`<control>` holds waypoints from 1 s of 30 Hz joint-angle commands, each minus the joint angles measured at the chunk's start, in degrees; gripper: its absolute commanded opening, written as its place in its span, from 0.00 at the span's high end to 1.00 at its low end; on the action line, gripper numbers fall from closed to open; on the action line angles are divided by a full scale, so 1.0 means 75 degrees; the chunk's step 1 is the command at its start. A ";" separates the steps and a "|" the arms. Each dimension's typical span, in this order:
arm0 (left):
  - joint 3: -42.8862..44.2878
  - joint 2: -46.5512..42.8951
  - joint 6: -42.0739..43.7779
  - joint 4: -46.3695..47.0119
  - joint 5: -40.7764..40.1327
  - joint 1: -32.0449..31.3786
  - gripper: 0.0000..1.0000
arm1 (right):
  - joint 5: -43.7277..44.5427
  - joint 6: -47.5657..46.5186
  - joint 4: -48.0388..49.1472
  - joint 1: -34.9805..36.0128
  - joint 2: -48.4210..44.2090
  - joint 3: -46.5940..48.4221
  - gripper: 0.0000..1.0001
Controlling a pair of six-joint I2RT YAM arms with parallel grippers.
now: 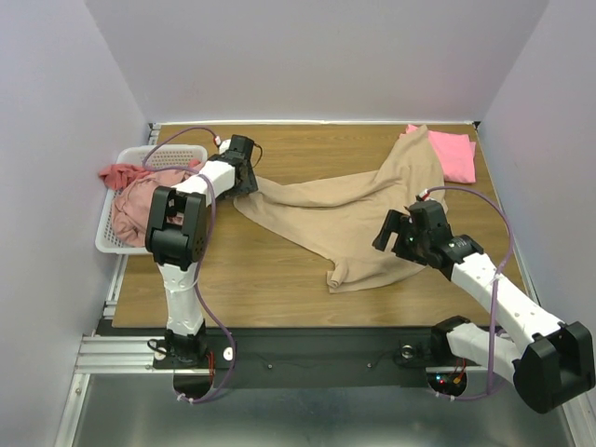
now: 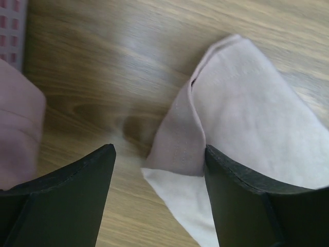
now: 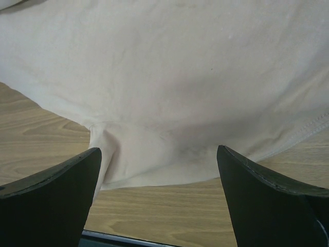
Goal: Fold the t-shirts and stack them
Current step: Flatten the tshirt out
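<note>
**Lining up both grippers on the tan shirt, neither one holding yet**

Tan t-shirt (image 1: 345, 209) lies crumpled and stretched diagonally across the table (image 1: 251, 289). Its far end is draped over the folded bright pink t-shirt (image 1: 456, 158) at back right. Dusty-pink t-shirt (image 1: 130, 216) and salmon-red t-shirt (image 1: 119, 173) are bunched in the basket (image 1: 108, 246) at left.

Left gripper (image 2: 159, 157) sits at the tan shirt's left end, jaws apart. A folded corner (image 2: 226, 98) lies between them and runs under the right finger, not pinched. Right gripper (image 3: 159, 154) hovers over the shirt's near right edge, jaws wide, holding nothing, with a hemmed edge below it. Cannot tell whether either gripper touches cloth.

Handling, as a judgement: light, limp cloth with no stiffness. It will sag and drag, and likely wrinkle on the wood when pulled. Not fragile. Best holds are the doubled or stitched spots: the corner at the left jaws, the hem, or the twisted sleeve (image 1: 340, 277) near the front. Pinch low against the table so only the wanted layers get caught. It needs two holds well apart to spread flat. Risk: pulling the far end may shift the bright pink one.
</note>
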 commanded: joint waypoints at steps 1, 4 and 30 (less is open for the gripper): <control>-0.0012 -0.0213 0.0230 0.0023 0.0106 0.0087 0.21 | 0.0270 -0.0052 0.0010 0.0025 -0.0142 0.0296 0.00; -0.0012 -0.0201 0.0265 0.0082 0.0223 0.0087 0.34 | 0.0282 -0.0064 -0.0025 0.0014 -0.0130 0.0366 0.00; -0.0152 0.0666 -0.0391 0.0129 0.0223 0.0462 1.00 | -0.0444 -0.0122 -0.0868 0.0037 -0.0833 0.0167 0.00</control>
